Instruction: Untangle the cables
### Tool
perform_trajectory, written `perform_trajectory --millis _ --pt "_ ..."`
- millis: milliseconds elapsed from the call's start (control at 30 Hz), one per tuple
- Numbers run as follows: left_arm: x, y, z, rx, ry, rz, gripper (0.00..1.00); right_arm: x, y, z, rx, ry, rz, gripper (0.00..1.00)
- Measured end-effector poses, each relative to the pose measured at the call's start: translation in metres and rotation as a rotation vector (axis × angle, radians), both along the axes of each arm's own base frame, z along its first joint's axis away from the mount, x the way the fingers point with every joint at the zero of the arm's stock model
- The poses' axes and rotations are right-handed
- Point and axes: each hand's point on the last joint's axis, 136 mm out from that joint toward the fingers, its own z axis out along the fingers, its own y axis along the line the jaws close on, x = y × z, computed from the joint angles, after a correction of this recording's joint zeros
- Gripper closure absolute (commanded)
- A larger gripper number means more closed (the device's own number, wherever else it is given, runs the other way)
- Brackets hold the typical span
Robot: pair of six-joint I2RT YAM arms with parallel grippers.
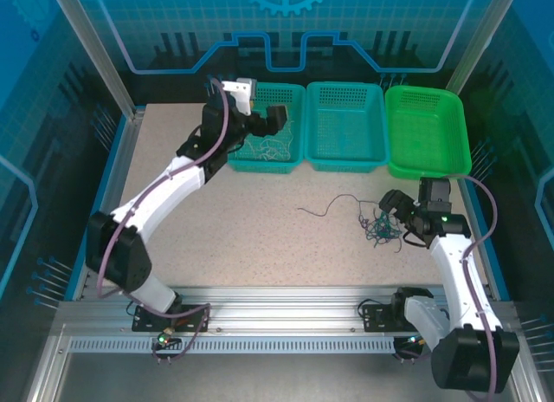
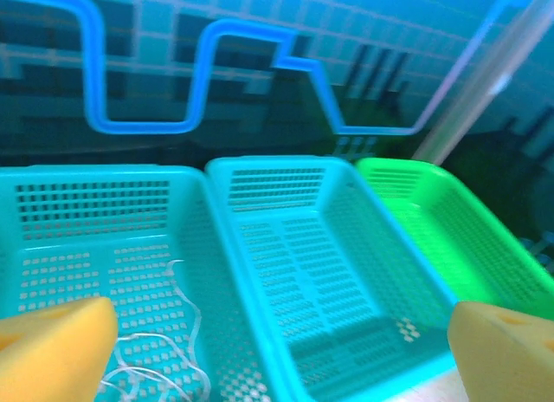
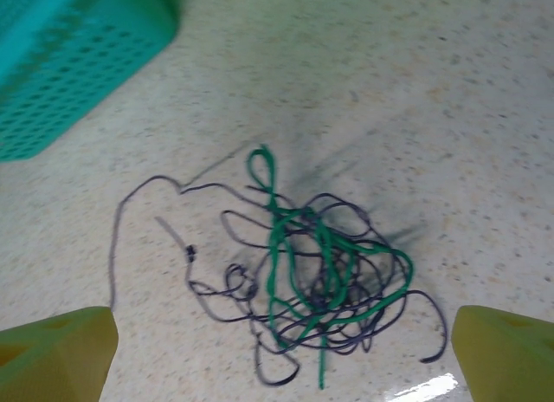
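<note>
- A tangle of cables (image 1: 378, 227), green and dark purple strands knotted together, lies on the speckled worktop (image 1: 260, 220) at the right, nearer than the row of baskets.
- The right end effector (image 1: 396, 218) sits just right of the tangle and points at it. No contact with the strands can be made out.
- From the right wrist, the tangle lies flat on the worktop just beyond the two yellow-green pads (image 3: 56, 354) and in line with the gap between them. The pads stand wide apart and hold nothing.
- One dark strand (image 3: 115, 246) trails out of the knot to the left, loose across the worktop.
- The left end effector (image 1: 262, 125) hangs over the left teal basket (image 1: 290, 94) at the far left, well apart from the tangle.
- From the left wrist, its yellow pads (image 2: 52, 350) are spread wide and empty.
- Whitish wires (image 2: 164, 359) lie looped on the perforated floor of the left teal basket, below the end effector and closer to its left pad.
- The middle teal basket (image 1: 346, 155) and the green basket (image 1: 428, 164) stand to the right in the same row.
</note>
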Motion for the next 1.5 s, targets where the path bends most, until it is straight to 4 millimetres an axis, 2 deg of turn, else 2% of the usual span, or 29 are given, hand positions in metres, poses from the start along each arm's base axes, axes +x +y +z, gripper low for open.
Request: perform_trajectory --millis 100,200,367,500,600,733,833,1033,1133,1200,1267,1400,1500 --pt "-0.04 -0.025 0.005 0.01 -0.047 -0.097 0.01 -0.003 -0.004 -0.017 0.004 0.065 -0.023 0.0" --pt "-0.081 -0.057 -0.007 0.056 -0.097 -0.235 0.01 -0.009 -0.007 -0.037 0.003 0.141 -0.043 0.0" --pt "-0.152 -0.115 -0.056 0.173 -0.163 -0.532 0.01 -0.015 -0.006 -0.068 0.024 0.255 -0.054 0.02" --pt "-0.19 -0.133 -0.09 0.247 -0.201 -0.718 0.01 -0.008 0.0 -0.089 0.064 0.311 -0.03 0.1" --pt "-0.199 -0.139 -0.089 0.258 -0.253 -0.778 0.01 -0.003 0.007 -0.1 0.099 0.327 -0.005 0.14" --pt "-0.202 -0.143 -0.083 0.249 -0.323 -0.799 0.01 0.006 0.02 -0.1 0.088 0.3 0.047 0.22" --pt "-0.204 -0.144 -0.086 0.239 -0.333 -0.812 0.01 0.011 0.028 -0.099 0.083 0.281 0.077 0.3" --pt "-0.207 -0.143 -0.098 0.223 -0.321 -0.818 0.01 0.019 0.031 -0.102 0.102 0.261 0.075 0.48" --pt "-0.208 -0.142 -0.105 0.215 -0.302 -0.817 0.01 0.023 0.033 -0.105 0.114 0.258 0.079 0.65" --pt "-0.206 -0.143 -0.108 0.217 -0.293 -0.813 0.01 0.025 0.033 -0.106 0.119 0.253 0.076 0.89" --pt "-0.204 -0.143 -0.111 0.222 -0.287 -0.804 0.01 0.026 0.034 -0.105 0.122 0.247 0.077 1.0" --pt "-0.201 -0.142 -0.118 0.234 -0.275 -0.791 0.01 0.027 0.034 -0.102 0.126 0.234 0.074 1.0" --pt "-0.199 -0.141 -0.124 0.25 -0.27 -0.785 0.01 0.027 0.036 -0.09 0.128 0.21 0.09 1.0"
